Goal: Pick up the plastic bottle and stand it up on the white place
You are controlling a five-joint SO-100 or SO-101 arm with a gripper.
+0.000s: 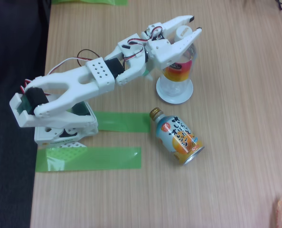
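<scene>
The plastic bottle point(177, 72), clear with a white cap and a yellow-to-red label, stands upright on the white place point(187, 97), a small round saucer at the upper middle of the table. My gripper point(195, 24) reaches in from the left at the bottle's top. One finger lies on each side of the white cap and neck, close against them, so it looks shut on the bottle. The arm's wrist hides part of the bottle's shoulder.
A light-blue and orange can point(180, 138) with a gold cap lies on its side just below the saucer. Two green tape strips point(123, 121) point(89, 158) lie by the arm's base point(65, 130). The table's left edge point(40, 95) borders dark floor.
</scene>
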